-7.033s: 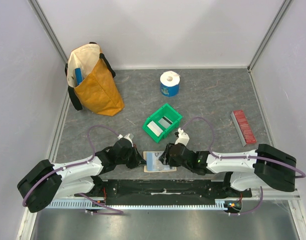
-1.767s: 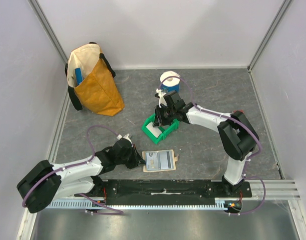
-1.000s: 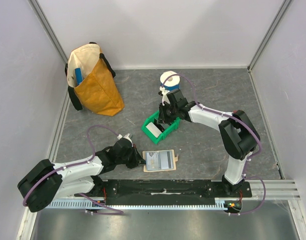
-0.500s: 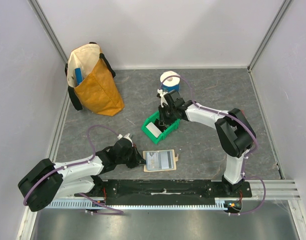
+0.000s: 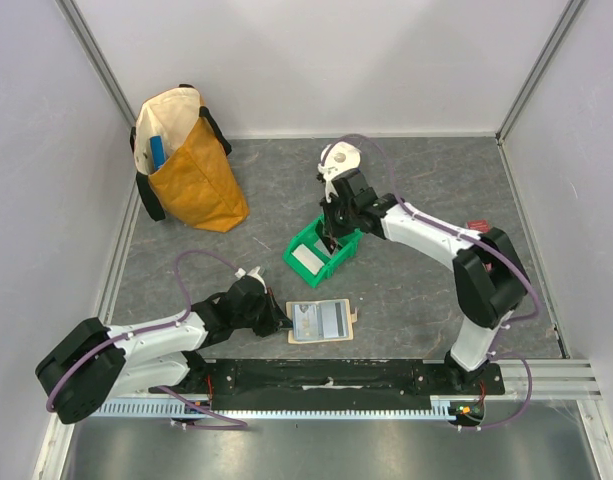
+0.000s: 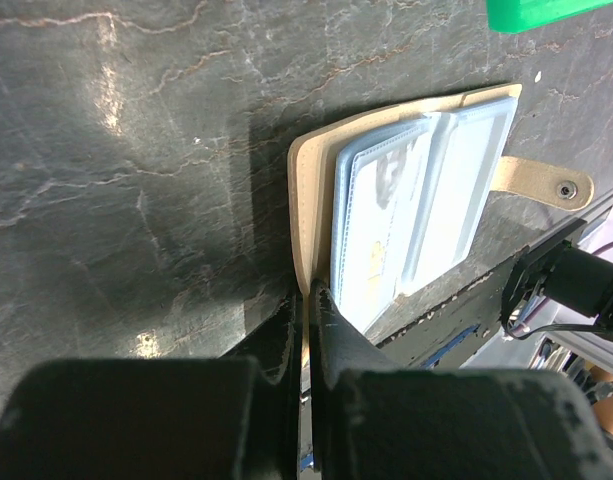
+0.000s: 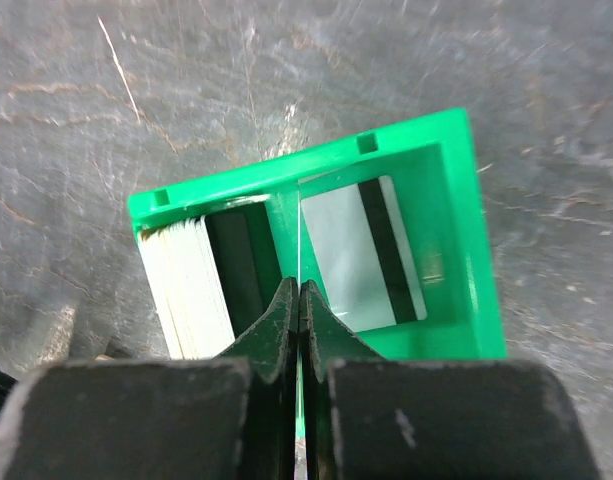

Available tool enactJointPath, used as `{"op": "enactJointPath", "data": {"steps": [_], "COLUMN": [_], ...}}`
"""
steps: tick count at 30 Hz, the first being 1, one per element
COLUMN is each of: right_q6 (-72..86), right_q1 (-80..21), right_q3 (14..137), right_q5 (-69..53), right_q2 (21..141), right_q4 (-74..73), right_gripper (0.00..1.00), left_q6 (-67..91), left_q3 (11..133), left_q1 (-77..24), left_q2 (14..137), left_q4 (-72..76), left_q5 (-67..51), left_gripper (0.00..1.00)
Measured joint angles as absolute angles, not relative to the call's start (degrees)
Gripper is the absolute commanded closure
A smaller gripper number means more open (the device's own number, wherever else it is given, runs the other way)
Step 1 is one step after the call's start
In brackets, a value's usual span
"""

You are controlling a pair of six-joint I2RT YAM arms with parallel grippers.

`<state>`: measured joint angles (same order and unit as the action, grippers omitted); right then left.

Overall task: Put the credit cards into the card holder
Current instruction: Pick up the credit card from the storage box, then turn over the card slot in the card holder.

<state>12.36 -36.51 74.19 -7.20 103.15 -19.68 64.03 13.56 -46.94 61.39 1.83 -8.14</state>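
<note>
The tan card holder [image 5: 321,322] lies open near the front edge, its clear pockets up [image 6: 406,190] and its tab [image 6: 541,183] to the right. My left gripper [image 5: 282,322] is shut on its left cover edge [image 6: 308,290]. My right gripper [image 5: 334,236] hangs just above the green bin [image 5: 331,268], shut on one of the credit cards, which shows edge-on as a thin pale line [image 7: 299,230]. Below it in the bin, a pale card with a dark stripe [image 7: 361,255] lies flat and a stack of white cards [image 7: 191,285] stands in the other compartment.
A yellow and cream bag [image 5: 191,165] stands at the back left. A blue and white roll [image 5: 338,158] sits behind the right arm. A red ridged strip [image 5: 478,226] peeks out at the right. Side walls close in on both sides.
My right gripper has shut on a card and lifted a little out of the bin. The left gripper and the card holder have not moved.
</note>
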Motion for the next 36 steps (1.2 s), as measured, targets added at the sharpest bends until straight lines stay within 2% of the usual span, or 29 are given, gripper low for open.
{"op": "enactJointPath", "data": {"steps": [6,12,24,31,36], "right_q6": [12.0,15.0,41.1,53.5,57.1], "right_q1": [-38.5,-48.6,-64.0,-75.4,-78.2], "right_q3": [74.2,70.8,47.1,41.7,41.8], "right_q5": [1.7,17.1,28.8,36.0,39.2], "right_q2": [95.2,86.8,68.2,71.3,77.6], "right_q4": [-19.9,-19.4,-12.7,-6.3,-3.5], "right_gripper": [1.0,1.0,1.0,1.0,1.0], "left_q6": [64.0,64.0,64.0,64.0,64.0], "left_q3": [13.6,13.6,14.4,15.3,15.3], "left_q1": [-46.9,-46.9,-46.9,-46.9,-46.9], "left_q2": [61.0,60.9,59.1,57.9,57.5], "left_q4": [1.5,1.2,-0.6,-1.2,-1.3], "left_q5": [-8.1,-8.1,-9.0,-9.6,-9.7], "left_gripper": [0.98,0.98,0.98,0.98,0.98]}}
